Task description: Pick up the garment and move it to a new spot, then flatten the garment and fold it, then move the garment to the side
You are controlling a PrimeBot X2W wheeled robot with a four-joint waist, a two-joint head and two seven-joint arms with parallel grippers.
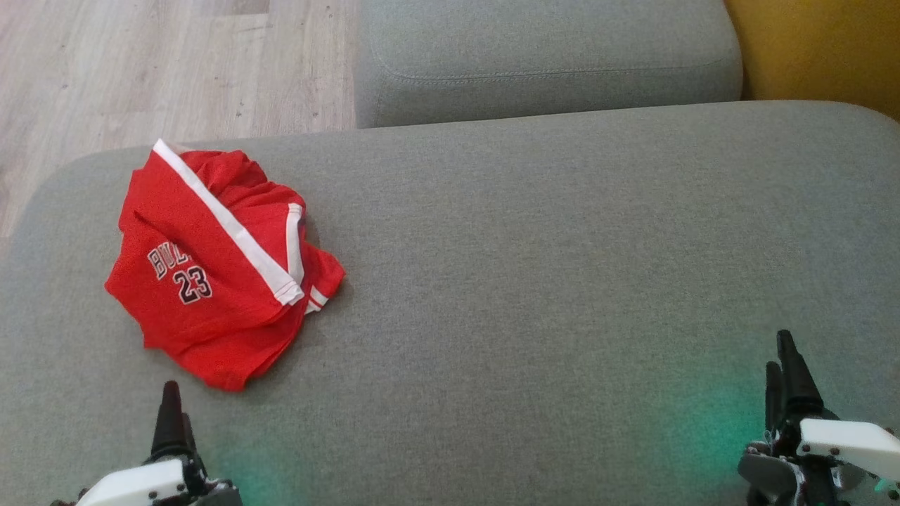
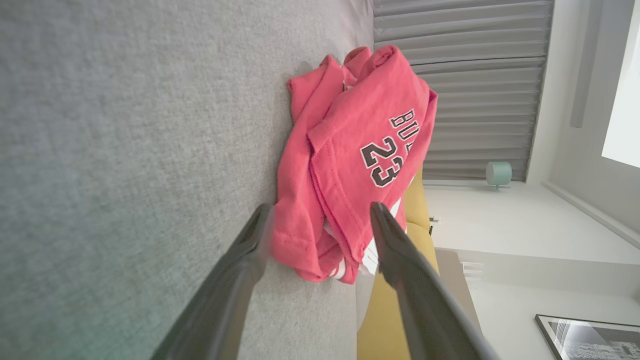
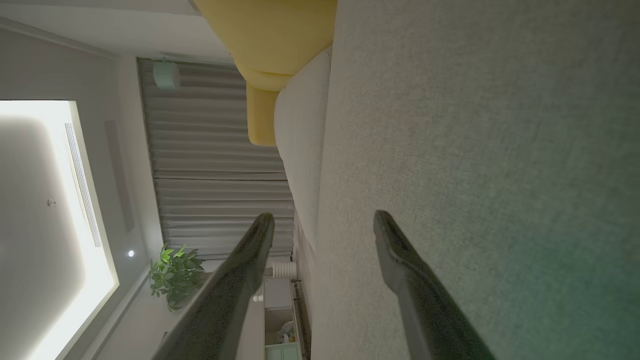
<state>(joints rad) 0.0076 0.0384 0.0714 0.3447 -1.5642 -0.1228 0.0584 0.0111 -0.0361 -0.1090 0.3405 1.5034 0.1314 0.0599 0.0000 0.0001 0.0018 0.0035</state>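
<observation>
A crumpled red garment (image 1: 214, 263) with white stripes and the number 23 lies in a heap on the left part of the grey cushion (image 1: 534, 281). My left gripper (image 1: 171, 407) stands open just below the heap's near edge, a little apart from it. The left wrist view looks along its spread fingers at the garment (image 2: 355, 160), with nothing between them. Far off at the lower right, my right gripper (image 1: 787, 369) is open over bare cushion. Its wrist view has the open gripper (image 3: 324, 220) empty above the grey fabric.
A second grey cushion (image 1: 548, 60) sits behind the big one. Wooden floor (image 1: 140, 70) lies at the upper left and a yellow seat (image 1: 823, 49) at the upper right. The cushion's rounded left edge runs close to the garment.
</observation>
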